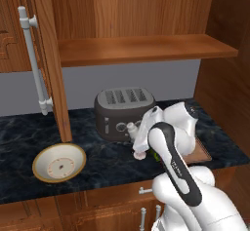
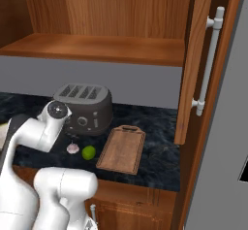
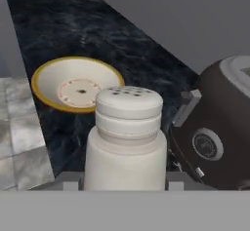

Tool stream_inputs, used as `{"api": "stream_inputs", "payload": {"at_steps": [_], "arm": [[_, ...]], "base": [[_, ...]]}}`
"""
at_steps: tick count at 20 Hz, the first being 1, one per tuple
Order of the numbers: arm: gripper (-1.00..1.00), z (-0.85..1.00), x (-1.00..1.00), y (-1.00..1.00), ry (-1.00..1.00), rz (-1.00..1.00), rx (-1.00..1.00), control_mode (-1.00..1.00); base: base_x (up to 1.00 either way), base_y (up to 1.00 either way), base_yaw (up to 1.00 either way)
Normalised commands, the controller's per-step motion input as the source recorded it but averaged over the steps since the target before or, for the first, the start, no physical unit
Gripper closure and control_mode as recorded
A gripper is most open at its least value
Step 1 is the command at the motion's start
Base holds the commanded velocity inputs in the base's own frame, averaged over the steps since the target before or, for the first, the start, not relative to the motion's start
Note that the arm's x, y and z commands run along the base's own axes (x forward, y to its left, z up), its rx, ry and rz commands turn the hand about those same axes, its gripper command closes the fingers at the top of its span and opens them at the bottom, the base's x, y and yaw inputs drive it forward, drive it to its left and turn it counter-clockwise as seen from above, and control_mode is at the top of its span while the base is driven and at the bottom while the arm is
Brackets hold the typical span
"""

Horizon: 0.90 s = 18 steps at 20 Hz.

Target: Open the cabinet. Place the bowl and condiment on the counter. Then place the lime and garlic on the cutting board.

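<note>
Counter (image 3: 122, 40) – shaker (image 3: 126, 142) between pincer (image 3: 122, 185) tips.

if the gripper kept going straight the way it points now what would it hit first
The white shaker sits right between the gripper fingers, so it meets that first. Beyond it, along the same line, lies the bowl on the counter, though how far is unclear.

Flanking base views; close hand view

cabinet (image 1: 141, 49): reddish wood | counter (image 1: 29, 127): glossy black marble | bowl (image 1: 59, 163): matt cream | handles (image 1: 34, 59): silver metal
</note>
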Motion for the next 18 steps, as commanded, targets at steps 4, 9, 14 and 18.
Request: {"api": "stream_inputs", "payload": {"at_steps": [4,9,14,18], "arm": [[1.00,-0.68,0.90,0.75,0.30,-0.02,0.02,-1.00],[1.00,-0.60,0.78,0.45,0.32,-0.03,0.01,-1.00],[1.00,-0.77,0.77,0.00,0.15,0.00,0.14,-1.00],[1.00,-0.49,0.46,0.05,0.00,0.00,0.14,-1.00]], "base": [[0.00,0.00,0.00],[0.00,0.00,0.00],[0.00,0.00,0.00],[0.00,0.00,0.00]]}}
